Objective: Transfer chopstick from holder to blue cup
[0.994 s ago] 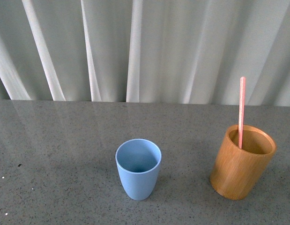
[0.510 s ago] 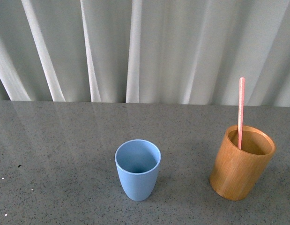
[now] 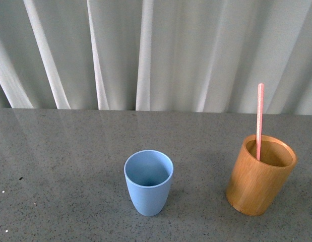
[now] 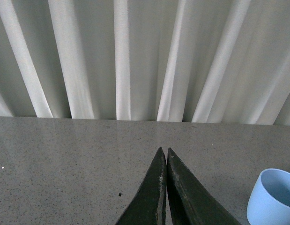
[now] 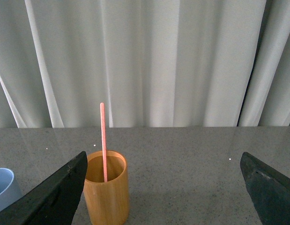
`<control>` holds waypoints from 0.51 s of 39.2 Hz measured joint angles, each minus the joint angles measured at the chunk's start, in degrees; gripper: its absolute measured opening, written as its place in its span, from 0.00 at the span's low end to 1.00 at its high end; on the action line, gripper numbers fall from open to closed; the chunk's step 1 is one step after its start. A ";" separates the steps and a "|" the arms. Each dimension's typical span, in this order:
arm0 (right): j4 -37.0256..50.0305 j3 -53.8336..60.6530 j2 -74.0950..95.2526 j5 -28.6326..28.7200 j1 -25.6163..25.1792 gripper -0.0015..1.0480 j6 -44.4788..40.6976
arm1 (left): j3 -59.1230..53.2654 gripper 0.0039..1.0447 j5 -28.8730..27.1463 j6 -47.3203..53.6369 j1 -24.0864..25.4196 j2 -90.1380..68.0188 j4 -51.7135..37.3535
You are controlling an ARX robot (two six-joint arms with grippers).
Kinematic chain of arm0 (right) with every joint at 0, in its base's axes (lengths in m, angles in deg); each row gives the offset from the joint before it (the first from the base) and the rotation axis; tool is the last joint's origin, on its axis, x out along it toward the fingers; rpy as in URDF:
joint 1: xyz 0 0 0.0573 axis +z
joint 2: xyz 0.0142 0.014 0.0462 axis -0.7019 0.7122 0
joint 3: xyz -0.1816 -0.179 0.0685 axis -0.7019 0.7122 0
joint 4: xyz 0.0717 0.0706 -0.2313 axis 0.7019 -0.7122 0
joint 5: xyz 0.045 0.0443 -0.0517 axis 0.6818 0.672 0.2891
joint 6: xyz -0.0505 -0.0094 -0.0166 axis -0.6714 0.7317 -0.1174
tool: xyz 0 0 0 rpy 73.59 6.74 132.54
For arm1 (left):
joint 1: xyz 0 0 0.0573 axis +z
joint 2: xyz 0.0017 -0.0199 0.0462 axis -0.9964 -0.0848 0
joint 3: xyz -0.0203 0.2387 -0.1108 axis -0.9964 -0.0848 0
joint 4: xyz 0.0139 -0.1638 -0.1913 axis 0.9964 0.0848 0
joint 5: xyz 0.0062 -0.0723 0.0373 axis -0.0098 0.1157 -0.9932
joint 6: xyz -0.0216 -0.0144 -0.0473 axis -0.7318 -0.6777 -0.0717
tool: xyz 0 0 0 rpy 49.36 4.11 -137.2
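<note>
A pink chopstick (image 3: 259, 118) stands upright in the orange-brown wooden holder (image 3: 259, 179) at the right of the grey table; the right wrist view shows the chopstick (image 5: 103, 140) and holder (image 5: 106, 192) too. The light-blue cup (image 3: 148, 181) stands empty near the table's middle, its rim showing in the left wrist view (image 4: 273, 197) and in the right wrist view (image 5: 4, 187). Neither arm appears in the front view. My left gripper (image 4: 164, 151) is shut with nothing in it, hovering left of the cup. My right gripper (image 5: 163, 161) is wide open, with the holder beside one finger.
A grey speckled tabletop (image 3: 65, 166) runs back to a white pleated curtain (image 3: 156, 50). Bare surface lies between the cup and the holder and to the left of the cup.
The front view shifts by a few pixels between frames. The cup, the holder and the chopstick stay where they were.
</note>
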 joint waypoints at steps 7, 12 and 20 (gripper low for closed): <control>0.00 0.00 -0.02 0.00 0.00 0.90 0.00 | 0.00 0.03 0.00 0.00 0.00 4.87 4.85; 0.00 0.00 0.00 -0.02 0.00 0.90 0.00 | 0.00 0.03 0.00 0.00 0.00 8.07 8.02; 0.00 0.00 -0.02 0.00 0.00 0.90 0.00 | 0.00 0.03 0.00 0.00 0.00 11.34 11.26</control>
